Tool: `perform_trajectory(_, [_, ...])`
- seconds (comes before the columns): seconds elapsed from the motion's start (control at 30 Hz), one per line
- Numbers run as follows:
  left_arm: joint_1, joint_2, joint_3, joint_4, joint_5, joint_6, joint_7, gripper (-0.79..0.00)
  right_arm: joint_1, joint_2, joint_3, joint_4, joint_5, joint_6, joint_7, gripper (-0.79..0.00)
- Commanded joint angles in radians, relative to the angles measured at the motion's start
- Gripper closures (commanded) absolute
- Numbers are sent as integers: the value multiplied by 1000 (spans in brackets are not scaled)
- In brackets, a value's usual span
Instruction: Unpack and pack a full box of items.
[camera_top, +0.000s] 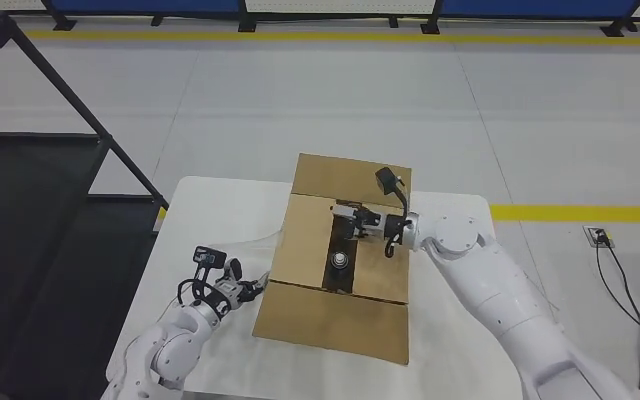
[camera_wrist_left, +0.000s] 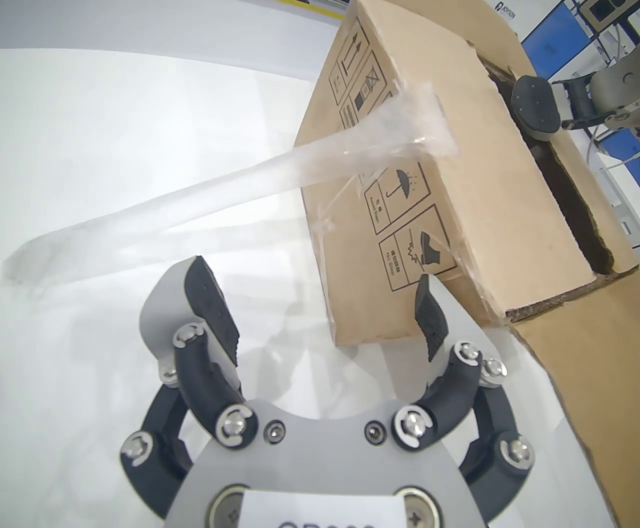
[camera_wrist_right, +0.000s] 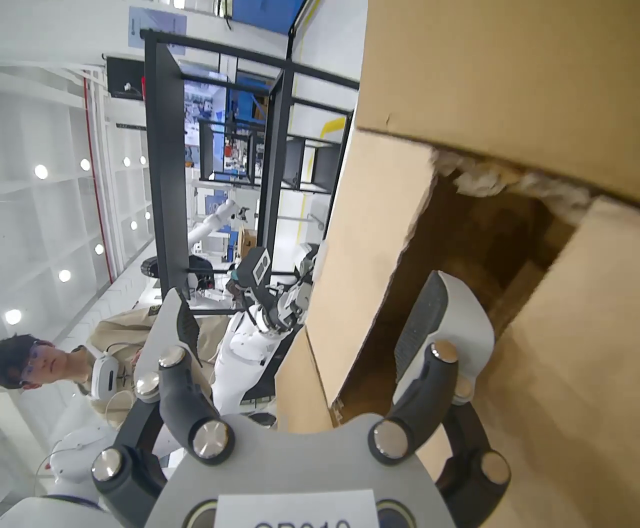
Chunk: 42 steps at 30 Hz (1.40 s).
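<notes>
Cardboard box (camera_top: 330, 322): your right gripper (camera_wrist_right: 307, 300), spread, straddled one flap (camera_wrist_right: 370, 235); your left gripper (camera_wrist_left: 312, 280) hung spread beside the box.

Cannot tell what the small round item (camera_top: 340, 262) in the box (camera_top: 300, 235) is: too small, sunk in the dark slot. Cannot see any other contents beneath the flaps. Blurred toward one end: the tape strip (camera_wrist_left: 165, 200). Cut off at the left wrist view's edge: the box's opened flap.
</notes>
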Motion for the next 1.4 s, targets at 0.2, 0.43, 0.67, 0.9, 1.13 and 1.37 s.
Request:
perform_trajectory(0.2, [16, 2, 0, -15, 4, -23, 8, -785, -45, 4, -2, -98, -54, 90, -9, -785])
perform_trajectory(0.43, [29, 4, -10, -23, 4, -30, 22, -785, -50, -17, -23, -115, -70, 133, -63, -785])
perform_trajectory(0.67, [51, 7, -41, -34, -15, -30, 52, -785, -40, -39, -13, -77, -1, 138, -66, -785])
perform_trajectory(0.9, [112, 18, -84, -117, -27, -109, 65, -785, -35, -49, 26, -62, 109, 105, 1, -785])
perform_trajectory(1.13, [172, 29, -117, -221, -4, -170, 47, -785, -31, -65, 33, -79, 146, 95, 3, -785])
perform_trajectory(1.37, [157, 27, -96, -261, 44, -113, 39, -785, -14, -93, 14, -71, 168, 94, -17, -785])
